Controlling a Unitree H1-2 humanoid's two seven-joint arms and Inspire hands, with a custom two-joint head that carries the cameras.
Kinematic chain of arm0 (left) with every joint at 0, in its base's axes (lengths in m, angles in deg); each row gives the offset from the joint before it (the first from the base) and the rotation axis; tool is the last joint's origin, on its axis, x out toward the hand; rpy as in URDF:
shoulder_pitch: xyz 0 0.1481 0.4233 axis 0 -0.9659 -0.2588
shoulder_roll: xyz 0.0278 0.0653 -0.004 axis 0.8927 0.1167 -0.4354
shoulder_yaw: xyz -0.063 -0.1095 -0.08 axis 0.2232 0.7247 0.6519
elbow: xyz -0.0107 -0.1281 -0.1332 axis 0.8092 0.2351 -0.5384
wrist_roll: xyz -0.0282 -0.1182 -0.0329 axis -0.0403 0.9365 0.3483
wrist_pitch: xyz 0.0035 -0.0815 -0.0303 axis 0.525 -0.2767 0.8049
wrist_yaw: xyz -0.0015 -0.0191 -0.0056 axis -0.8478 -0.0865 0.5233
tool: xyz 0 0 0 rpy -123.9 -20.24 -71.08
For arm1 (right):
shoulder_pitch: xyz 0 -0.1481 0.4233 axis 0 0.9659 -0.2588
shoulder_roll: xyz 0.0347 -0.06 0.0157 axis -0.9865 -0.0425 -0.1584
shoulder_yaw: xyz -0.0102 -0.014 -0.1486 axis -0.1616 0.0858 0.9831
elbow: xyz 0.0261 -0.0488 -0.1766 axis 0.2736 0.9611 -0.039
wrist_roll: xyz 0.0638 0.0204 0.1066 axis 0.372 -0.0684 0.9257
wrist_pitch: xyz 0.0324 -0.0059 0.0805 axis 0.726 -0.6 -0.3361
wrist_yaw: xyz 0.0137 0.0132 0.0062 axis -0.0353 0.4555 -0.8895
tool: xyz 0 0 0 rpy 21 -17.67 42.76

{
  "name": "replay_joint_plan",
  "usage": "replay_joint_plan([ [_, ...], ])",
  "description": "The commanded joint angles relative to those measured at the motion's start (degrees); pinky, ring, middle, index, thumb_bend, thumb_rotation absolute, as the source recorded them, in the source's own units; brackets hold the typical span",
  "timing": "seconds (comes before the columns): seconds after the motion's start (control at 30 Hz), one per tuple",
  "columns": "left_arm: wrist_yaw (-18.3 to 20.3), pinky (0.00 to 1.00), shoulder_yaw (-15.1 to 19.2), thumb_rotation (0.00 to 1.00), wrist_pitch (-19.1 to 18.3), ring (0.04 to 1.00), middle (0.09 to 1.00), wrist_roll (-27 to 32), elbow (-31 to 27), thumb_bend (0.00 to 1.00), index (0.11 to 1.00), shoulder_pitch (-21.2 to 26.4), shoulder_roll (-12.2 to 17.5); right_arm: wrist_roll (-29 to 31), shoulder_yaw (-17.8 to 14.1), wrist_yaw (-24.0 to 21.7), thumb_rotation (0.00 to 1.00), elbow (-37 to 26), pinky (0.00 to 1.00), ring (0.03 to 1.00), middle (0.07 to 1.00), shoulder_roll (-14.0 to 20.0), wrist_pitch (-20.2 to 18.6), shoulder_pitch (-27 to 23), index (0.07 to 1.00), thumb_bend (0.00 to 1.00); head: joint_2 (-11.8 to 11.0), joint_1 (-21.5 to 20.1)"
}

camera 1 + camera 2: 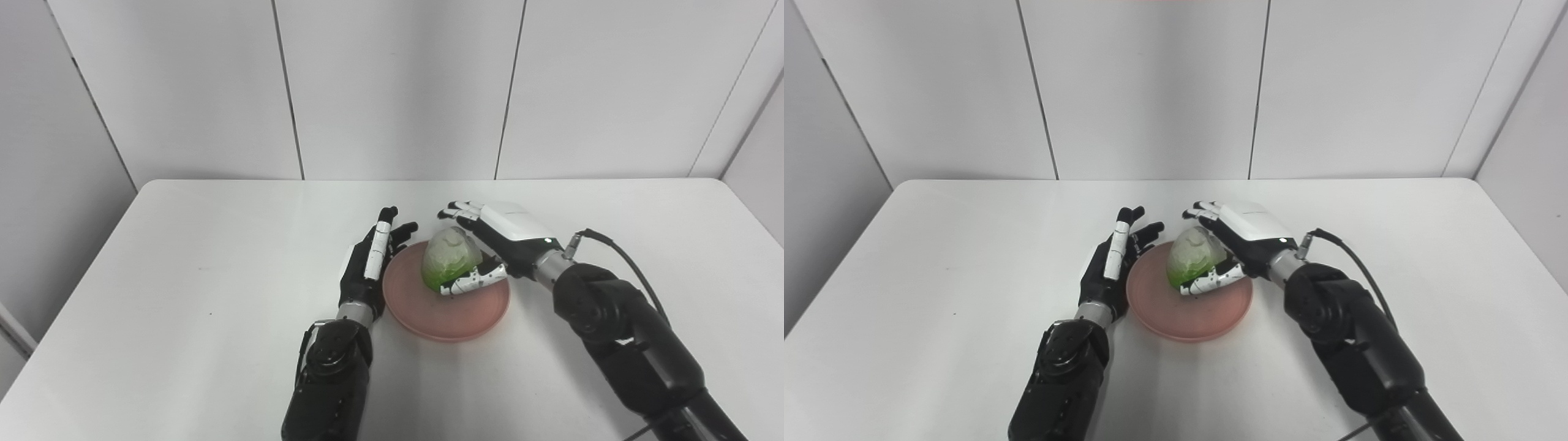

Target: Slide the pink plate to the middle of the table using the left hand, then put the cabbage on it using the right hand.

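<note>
I take the wide white tabletop as my reference: near its middle sits the round, shallow pink plastic plate, which I judge is already where it belongs. My right hand reaches over the plate's far right rim, fingers stretched out past the far side and thumb along the near side, open around the pale-green-and-white wedge of cabbage, which hangs over or rests on the plate's far half; I cannot tell whether it touches. My left hand stands edge-on against the plate's left rim, fingers straight and loosely spread, holding nothing. The cabbage looks light and smooth, probably a stiff toy with a slick rounded crown, so I judge the broad sides are the safest hold. Released on a curved face, it could rock or roll toward the rim.
</note>
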Motion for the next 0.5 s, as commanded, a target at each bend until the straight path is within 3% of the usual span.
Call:
replay_joint_plan([
  [0.0, -2.3, 0.93, -0.2, 0.90, -0.2, 0.943, 0.896, -1.7, 1.5, 0.90, 0.919, -1.1, 0.0, 4.4, -4.2, 2.4, 0.61, -1.5, 1.00, 1.000, 1.000, -0.9, -2.1, -1.6, 0.956, 1.00, -0.1, 0.0],
  [0.1, -3.6, 0.91, -1.0, 0.91, 3.3, 0.966, 0.935, -3.9, 1.8, 0.90, 0.935, -1.3, 0.1, 9.3, -9.9, 8.9, 0.68, 0.2, 0.96, 1.000, 0.987, -3.9, 0.2, -0.4, 0.945, 1.00, -0.2, 0.1],
  [0.13, -4.1, 0.90, -1.1, 0.90, 4.1, 0.970, 0.951, -4.5, 1.8, 0.91, 0.944, -1.3, 0.1, 10.8, -11.2, 10.5, 0.72, 0.6, 0.90, 0.979, 0.972, -4.8, 0.8, -0.1, 0.947, 1.00, -0.2, 0.1],
  [0.3, -7.3, 0.88, -1.6, 0.88, 10.2, 0.966, 0.963, -8.0, 2.9, 0.96, 0.942, -1.3, -0.1, 19.2, -17.3, 16.6, 0.86, 2.7, 0.78, 0.904, 0.941, -9.3, 2.3, 1.2, 0.947, 1.00, -0.3, 0.3],
  [0.33, -8.2, 0.88, -2.1, 0.88, 11.9, 0.963, 0.965, -9.4, 3.4, 0.96, 0.942, -1.2, 0.1, 22.3, -19.1, 17.3, 0.85, 3.3, 0.80, 0.907, 0.937, -10.6, 2.7, 1.7, 0.941, 1.00, -0.2, 0.3],
  [0.4, -10.0, 0.95, -2.8, 0.89, 16.1, 0.972, 0.971, -12.1, 5.2, 0.90, 0.964, -0.8, 0.7, 29.3, -22.9, 17.6, 0.81, 4.0, 0.93, 0.962, 0.963, -13.3, 2.3, 2.6, 0.949, 1.00, -0.2, 0.3],
  [0.47, -11.3, 0.99, -3.0, 0.87, 18.7, 0.992, 0.991, -13.3, 6.6, 0.83, 0.980, -0.3, 1.0, 32.2, -24.6, 18.5, 0.83, 4.3, 0.98, 0.971, 0.968, -14.6, 2.6, 3.5, 0.964, 1.00, -0.2, 0.3],
])
